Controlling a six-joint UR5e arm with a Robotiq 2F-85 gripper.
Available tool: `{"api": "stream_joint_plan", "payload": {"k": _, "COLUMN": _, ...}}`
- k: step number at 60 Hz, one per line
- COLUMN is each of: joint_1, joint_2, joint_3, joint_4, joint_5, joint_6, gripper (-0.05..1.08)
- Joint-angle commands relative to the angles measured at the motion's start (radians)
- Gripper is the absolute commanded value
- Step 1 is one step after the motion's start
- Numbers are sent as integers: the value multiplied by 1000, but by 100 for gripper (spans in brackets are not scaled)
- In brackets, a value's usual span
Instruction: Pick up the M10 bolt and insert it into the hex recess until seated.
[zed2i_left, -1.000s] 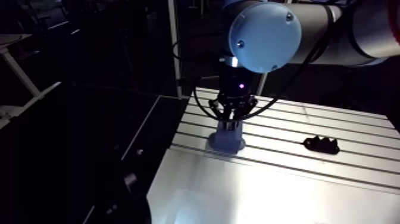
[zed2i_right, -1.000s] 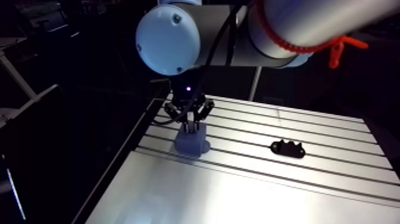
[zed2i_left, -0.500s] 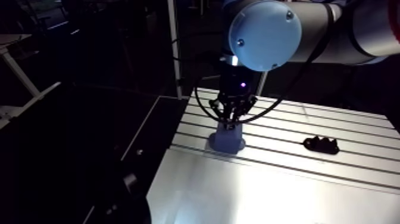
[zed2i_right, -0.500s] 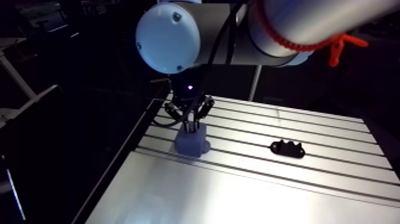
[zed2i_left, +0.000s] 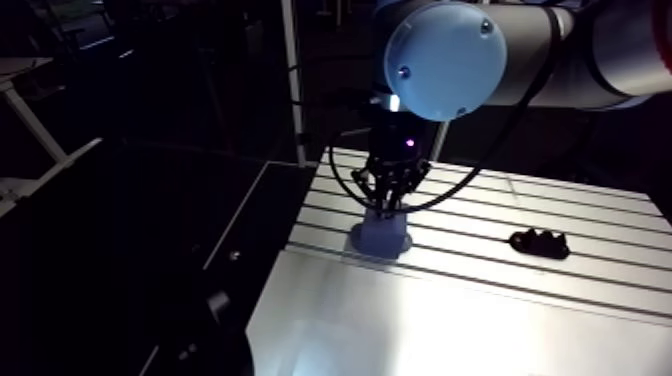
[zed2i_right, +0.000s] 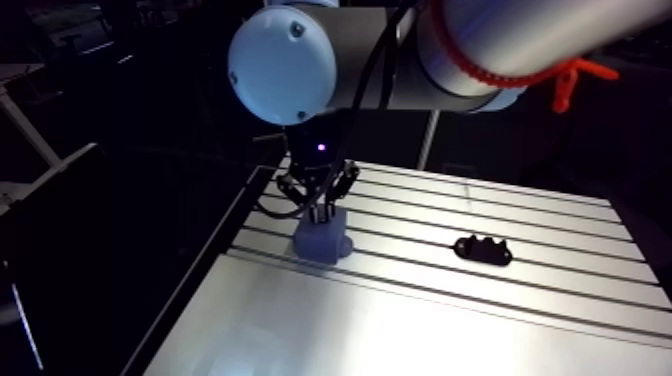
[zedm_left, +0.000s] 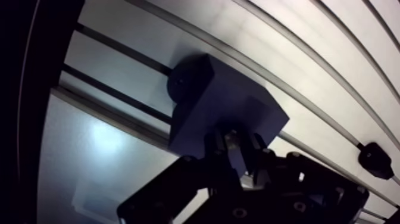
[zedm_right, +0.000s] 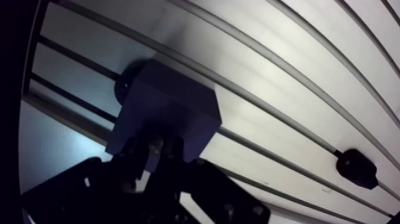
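M10 bolt (zedm_right: 156, 148) in pincer (zedm_left: 233, 139), over blue block (zedm_right: 171, 102) — on slotted table (zedm_right: 280, 65)

Blue-grey block (zedm_left: 217, 101) standing upright, pale bolt (zedm_right: 156, 146) at its top face, mostly hidden

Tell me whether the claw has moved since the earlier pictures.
Yes. Judged against the blue block, fixed on the table, the claw, shut on the bolt, has sunk slightly toward the block's top.
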Motion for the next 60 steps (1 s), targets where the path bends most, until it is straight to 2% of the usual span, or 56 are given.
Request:
{"api": "stream_joint_plan", "payload": {"k": 1, "joint_1": 0, "joint_2": 0, "joint_3": -1, "joint_4": 0, "joint_5": 0, "joint_6": -28, "gripper": 72}}
{"api": "stream_joint_plan", "payload": {"k": 34, "joint_1": -1, "joint_2": -7, "joint_3": 4, "joint_4": -1, "joint_5": 0, "joint_6": -75, "gripper": 70}}
{"api": "stream_joint_plan", "payload": {"k": 35, "joint_1": -1, "joint_2": -8, "joint_3": 4, "joint_4": -1, "joint_5": 1, "joint_6": -79, "gripper": 60}}
{"api": "stream_joint_plan", "payload": {"k": 36, "joint_1": -1, "joint_2": -8, "joint_3": 4, "joint_4": -1, "joint_5": 1, "joint_6": -79, "gripper": 60}}
{"api": "stream_joint_plan", "payload": {"k": 38, "joint_1": -1, "joint_2": -9, "joint_3": 5, "joint_4": -1, "joint_5": 0, "joint_6": -85, "gripper": 29}}
{"api": "stream_joint_plan", "payload": {"k": 39, "joint_1": -1, "joint_2": -9, "joint_3": 5, "joint_4": -1, "joint_5": 0, "joint_6": -85, "gripper": 29}}
{"api": "stream_joint_plan", "payload": {"k": 40, "joint_1": -1, "joint_2": -10, "joint_3": 5, "joint_4": 0, "joint_5": 1, "joint_6": -87, "gripper": 21}}
{"api": "stream_joint_plan", "payload": {"k": 41, "joint_1": -1, "joint_2": -10, "joint_3": 5, "joint_4": 0, "joint_5": 1, "joint_6": -87, "gripper": 21}}
{"api": "stream_joint_plan", "payload": {"k": 43, "joint_1": 0, "joint_2": -10, "joint_3": 8, "joint_4": 0, "joint_5": 2, "joint_6": -87, "gripper": 2}}
{"api": "stream_joint_plan", "payload": {"k": 55, "joint_1": 2, "joint_2": -15, "joint_3": 8, "joint_4": -1, "joint_5": 3, "joint_6": -100, "gripper": 1}}
{"api": "stream_joint_plan", "payload": {"k": 60, "joint_1": 0, "joint_2": -26, "joint_3": 1, "joint_4": -3, "joint_5": 12, "joint_6": -98, "gripper": 1}}
